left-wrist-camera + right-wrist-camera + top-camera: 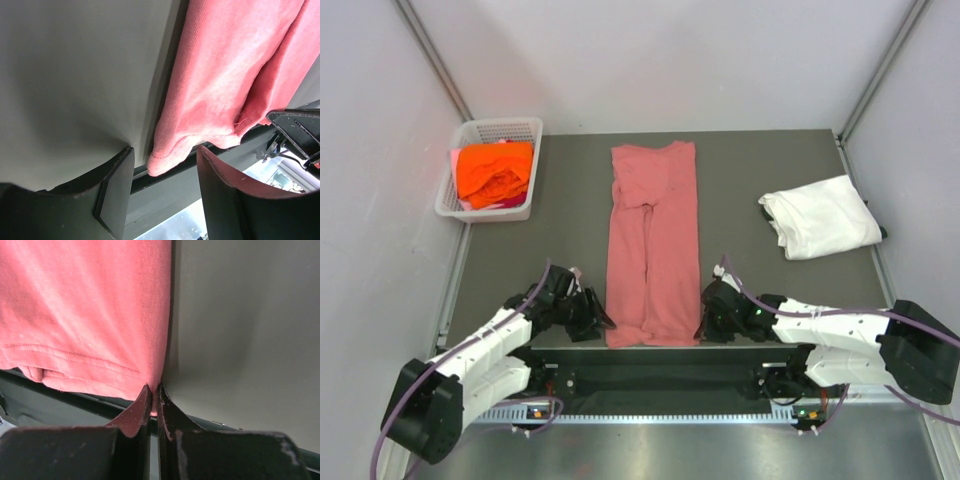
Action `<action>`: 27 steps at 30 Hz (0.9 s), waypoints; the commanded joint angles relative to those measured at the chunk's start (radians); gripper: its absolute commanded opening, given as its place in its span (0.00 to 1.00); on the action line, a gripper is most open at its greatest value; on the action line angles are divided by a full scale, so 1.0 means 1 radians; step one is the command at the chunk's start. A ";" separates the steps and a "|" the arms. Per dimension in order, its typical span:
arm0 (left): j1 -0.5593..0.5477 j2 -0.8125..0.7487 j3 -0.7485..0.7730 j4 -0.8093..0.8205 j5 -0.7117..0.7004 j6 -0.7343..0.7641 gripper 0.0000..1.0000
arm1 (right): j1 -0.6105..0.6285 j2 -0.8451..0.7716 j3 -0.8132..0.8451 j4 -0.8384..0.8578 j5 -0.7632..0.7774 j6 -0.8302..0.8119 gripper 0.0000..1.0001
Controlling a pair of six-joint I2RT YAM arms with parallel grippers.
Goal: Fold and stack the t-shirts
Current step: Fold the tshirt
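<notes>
The pink-red t-shirt (653, 240) lies as a long narrow strip down the middle of the table, its hem hanging over the near edge. My right gripper (155, 392) is shut on the hem's right corner (150, 375), at the strip's near right end (705, 325). My left gripper (165, 172) stands open at the near left corner (600, 320), and the cloth's rounded corner (167, 155) pokes between the jaws without being pinched. A folded white t-shirt (820, 217) rests at the right. The orange t-shirt (495, 172) is bunched in the basket.
The white mesh basket (506, 128) stands at the far left corner of the grey table (540, 230). Slanted frame rails rise at both back corners. The table's dark front edge (150, 172) runs just under both grippers.
</notes>
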 commanded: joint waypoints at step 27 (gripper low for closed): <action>-0.127 0.083 0.055 -0.101 -0.030 -0.021 0.00 | 0.017 -0.050 0.019 -0.068 0.045 -0.023 0.00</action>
